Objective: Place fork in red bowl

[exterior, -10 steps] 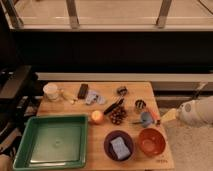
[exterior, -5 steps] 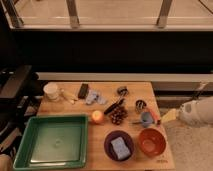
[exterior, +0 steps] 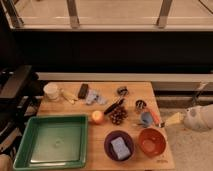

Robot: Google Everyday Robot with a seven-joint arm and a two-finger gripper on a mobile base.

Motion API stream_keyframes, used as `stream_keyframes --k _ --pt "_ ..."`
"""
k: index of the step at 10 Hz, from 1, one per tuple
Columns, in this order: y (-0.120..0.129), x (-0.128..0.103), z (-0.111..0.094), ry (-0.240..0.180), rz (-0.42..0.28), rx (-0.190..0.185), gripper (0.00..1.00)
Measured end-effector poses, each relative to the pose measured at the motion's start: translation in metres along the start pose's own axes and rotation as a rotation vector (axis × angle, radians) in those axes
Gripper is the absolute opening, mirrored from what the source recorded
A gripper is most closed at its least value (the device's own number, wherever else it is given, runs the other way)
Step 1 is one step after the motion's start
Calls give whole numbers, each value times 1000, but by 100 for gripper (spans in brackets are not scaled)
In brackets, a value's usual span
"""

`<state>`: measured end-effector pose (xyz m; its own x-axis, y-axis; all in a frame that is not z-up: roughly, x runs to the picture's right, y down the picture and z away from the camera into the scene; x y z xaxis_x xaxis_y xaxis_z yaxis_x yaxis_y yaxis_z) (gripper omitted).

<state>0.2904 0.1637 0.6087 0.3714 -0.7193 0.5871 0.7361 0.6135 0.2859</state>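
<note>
- Two bowls sit at the lower right of the wooden table (exterior: pixel 65 107): the red bowl (exterior: pixel 152 142) nearest the table's right corner and a purple bowl (exterior: pixel 119 146) just left of it, the purple one holding a pale blue block (exterior: pixel 120 146).
- Right of the table's edge, at the right side of the frame, the robot's pale arm (exterior: pixel 200 118) reaches in, and the gripper (exterior: pixel 174 119) at its end is closed, hanging level with the space above the red bowl.
- Whether the gripper has anything between its fingers cannot be told.
- No thin grey fork can be picked out with certainty; the red bowl's inside looks plain.
- Beside the gripper, just above the red bowl, stand a small blue cup (exterior: pixel 146 119) and a slim orange-red stick (exterior: pixel 154 115).
- Left of these, mid-table, lie a pinecone (exterior: pixel 118 116), a small orange ball (exterior: pixel 97 117) and a black-handled tool (exterior: pixel 115 106).
- Lower left holds a green tray (exterior: pixel 22 145); a white cup (exterior: pixel 51 92) stands at the table's upper left.
</note>
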Motion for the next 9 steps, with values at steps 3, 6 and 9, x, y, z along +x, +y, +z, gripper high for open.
stream_keyframes --k 3,6,9 --pt "31 1 -5 18 68 -20 0" --pt "66 3 -12 28 141 -41 0" --pt "87 -3 -7 20 197 -45 0"
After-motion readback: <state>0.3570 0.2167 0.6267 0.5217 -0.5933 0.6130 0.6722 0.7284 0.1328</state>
